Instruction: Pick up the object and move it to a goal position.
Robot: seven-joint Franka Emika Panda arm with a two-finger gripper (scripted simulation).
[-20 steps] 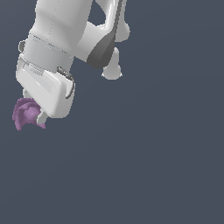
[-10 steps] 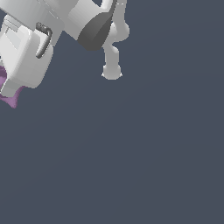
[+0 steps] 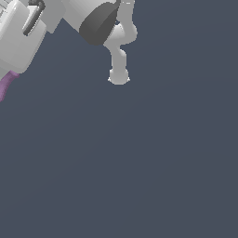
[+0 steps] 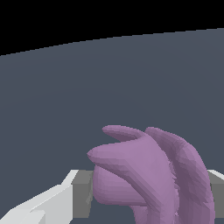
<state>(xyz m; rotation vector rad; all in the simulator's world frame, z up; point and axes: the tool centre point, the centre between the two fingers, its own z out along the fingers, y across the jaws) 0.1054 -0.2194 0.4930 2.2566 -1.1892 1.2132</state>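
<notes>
The object [image 4: 148,175] is a pale purple thing with curved spiky lobes. In the wrist view it sits between my gripper's [image 4: 144,192] two grey pads, which press on its sides; one white finger [image 4: 48,203] shows beside it. In the exterior view only a purple tip of the object [image 3: 5,86] shows at the left edge, under the white hand. The fingertips are out of frame in that view. The object is lifted off the grey floor.
The arm's white links and dark joint [image 3: 100,21] fill the upper left of the exterior view, with the round base [image 3: 118,76] below them. A flat grey floor [image 3: 139,162] spreads all around; its far edge [image 4: 109,38] meets black in the wrist view.
The hand with the purple object has moved towards the exterior view's upper left, so the object has slid almost out of frame.
</notes>
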